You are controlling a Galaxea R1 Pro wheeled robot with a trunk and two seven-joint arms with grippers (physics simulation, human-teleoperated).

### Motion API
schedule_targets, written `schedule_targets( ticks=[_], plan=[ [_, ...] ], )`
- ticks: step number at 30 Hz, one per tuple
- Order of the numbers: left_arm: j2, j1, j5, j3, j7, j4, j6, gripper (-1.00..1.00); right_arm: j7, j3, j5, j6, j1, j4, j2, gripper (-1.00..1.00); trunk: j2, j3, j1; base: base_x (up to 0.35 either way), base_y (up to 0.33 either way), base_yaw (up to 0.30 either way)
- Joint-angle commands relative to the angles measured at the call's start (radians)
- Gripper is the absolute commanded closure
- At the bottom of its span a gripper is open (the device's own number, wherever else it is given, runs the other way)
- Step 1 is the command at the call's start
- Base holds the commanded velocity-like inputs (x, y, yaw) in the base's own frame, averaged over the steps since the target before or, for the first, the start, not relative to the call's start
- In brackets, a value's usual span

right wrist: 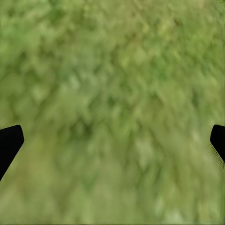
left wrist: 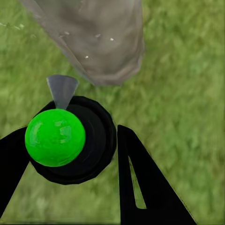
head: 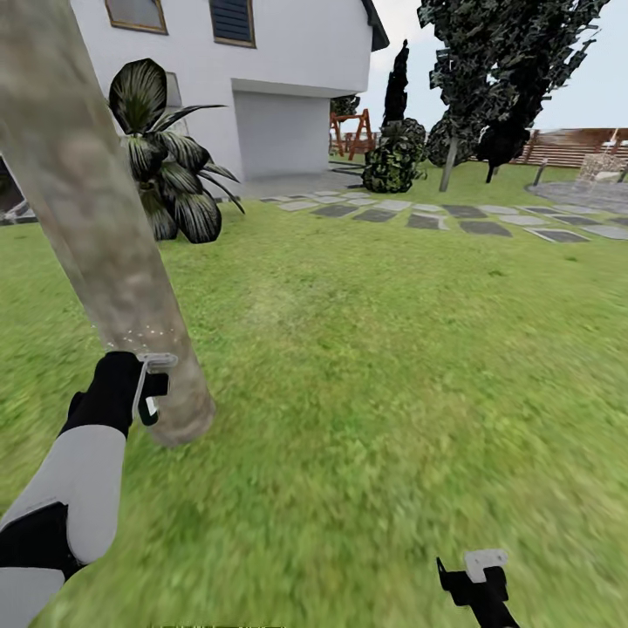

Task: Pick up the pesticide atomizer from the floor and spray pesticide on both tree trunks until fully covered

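Left claw: clamped on the pesticide atomizer, nozzle facing the tree trunk; white specks dot the bark.
Right claw: fingers apart over grass.
Head view: stepping stones, house.

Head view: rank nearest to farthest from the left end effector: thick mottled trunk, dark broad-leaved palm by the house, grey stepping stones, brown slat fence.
From the left end effector, shut on the dark spray bottle:
1. Thick mottled grey-beige tree trunk, right in front of it.
2. Dark broad-leaved palm, behind the trunk by the white house.
3. Grey stepping stones, across the lawn to the right.
4. Brown slat fence, far right background.
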Motion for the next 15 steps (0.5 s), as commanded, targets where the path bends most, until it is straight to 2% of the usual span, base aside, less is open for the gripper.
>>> schedule_targets(
  ticks=[1, 8, 10, 15],
  plan=[
    [0.004, 0.000, -0.010, 0.002, -0.010, 0.000, 0.002, 1.00, -0.001, -0.008, 0.011, -0.003, 0.000, 0.001, 0.001, -1.00, 0.000, -0.001, 0.000, 0.000, -0.273, 0.274],
    [0.009, 0.019, -0.013, 0.001, -0.006, 0.004, -0.005, 1.00, -0.003, -0.008, 0.011, -0.003, 0.000, 0.000, 0.001, -1.00, 0.000, -0.001, 0.000, 0.055, -0.273, 0.265],
    [0.009, 0.048, -0.008, 0.001, -0.004, 0.004, -0.010, 1.00, -0.005, -0.008, 0.011, -0.003, 0.000, 0.000, 0.001, -1.00, 0.000, -0.001, 0.000, 0.117, -0.273, 0.090],
    [0.012, 0.081, -0.008, 0.010, -0.001, 0.002, -0.014, 1.00, -0.004, -0.008, 0.013, -0.003, 0.000, 0.001, 0.000, -1.00, 0.000, -0.001, 0.000, 0.129, -0.273, 0.010]
  ],
)
